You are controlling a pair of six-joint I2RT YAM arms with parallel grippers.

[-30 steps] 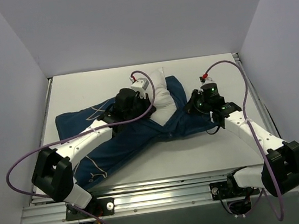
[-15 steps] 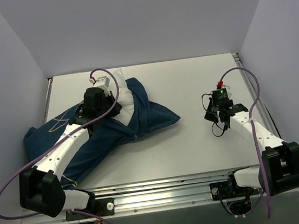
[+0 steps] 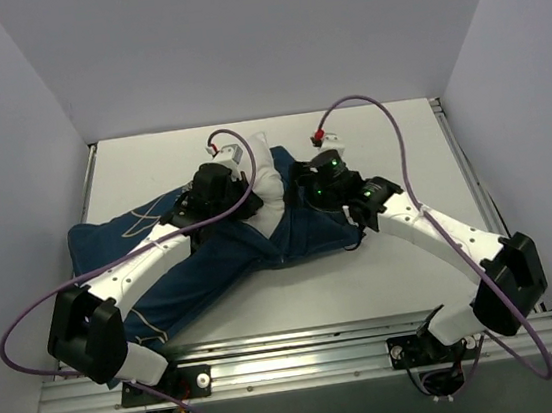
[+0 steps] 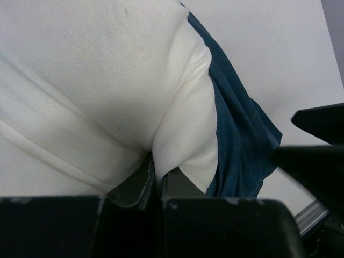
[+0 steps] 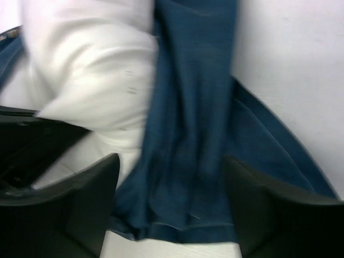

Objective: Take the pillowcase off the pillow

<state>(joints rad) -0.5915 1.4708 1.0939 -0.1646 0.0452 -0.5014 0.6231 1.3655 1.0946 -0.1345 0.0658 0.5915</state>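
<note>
The white pillow [image 3: 266, 182] sticks partway out of the navy pillowcase [image 3: 192, 262], which trails to the left and toward the front across the table. My left gripper [image 3: 248, 178] is shut on a pinch of the pillow's white fabric [image 4: 161, 156], seen close in the left wrist view beside the pillowcase edge [image 4: 236, 134]. My right gripper [image 3: 300, 185] is open at the pillow's right side. Its two dark fingers [image 5: 86, 204] straddle a hanging fold of the pillowcase [image 5: 188, 134] without closing on it, and the pillow [image 5: 91, 70] lies to the left.
The white table [image 3: 388, 132] is walled on the left, back and right. A metal rail [image 3: 305, 364] runs along the near edge by both arm bases. Purple cables loop above each arm.
My left gripper has carried the pillow back to the right, toward the middle. My right arm has swung in from the right side to the pillowcase, and its jaws have gone from shut to open.
</note>
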